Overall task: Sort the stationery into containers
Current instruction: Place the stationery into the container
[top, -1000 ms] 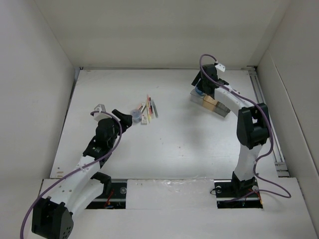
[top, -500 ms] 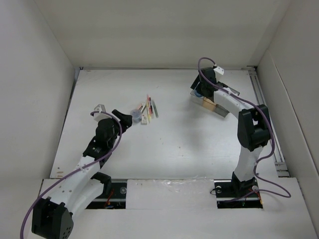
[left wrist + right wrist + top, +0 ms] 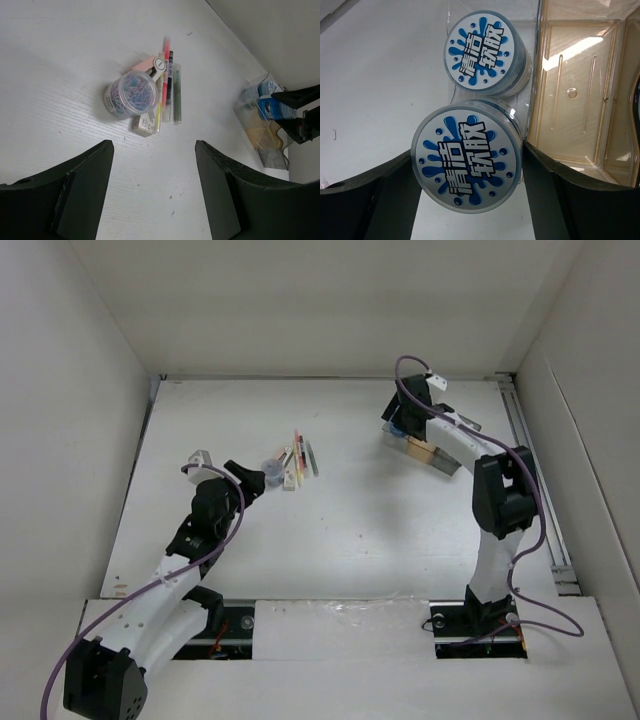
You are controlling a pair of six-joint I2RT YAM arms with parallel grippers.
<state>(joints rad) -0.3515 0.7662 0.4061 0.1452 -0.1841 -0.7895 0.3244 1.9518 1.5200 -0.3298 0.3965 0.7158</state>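
My right gripper (image 3: 468, 151) is shut on a round disc tub (image 3: 465, 160) with a blue splash label. It holds the tub over the pale clear end compartment (image 3: 530, 30) of the tray (image 3: 432, 452), where a second, like disc (image 3: 481, 51) lies. The tan-orange compartment (image 3: 580, 85) beside it is empty. My left gripper (image 3: 152, 145) is open and empty above the table, short of the stationery pile (image 3: 291, 465). The pile holds a clear round tub of coloured clips (image 3: 131, 93), pink, yellow and red sticks (image 3: 164, 70), a slim grey stick (image 3: 177, 97) and a small pale block (image 3: 145, 124).
The white enclosure walls stand close at the left, back and right. A rail (image 3: 535, 465) runs along the table's right edge. The tray also shows at the far right of the left wrist view (image 3: 260, 135), with the right gripper above it.
My right gripper has come down a little with the disc, over the tray's left end. The left arm and the pile have not moved.
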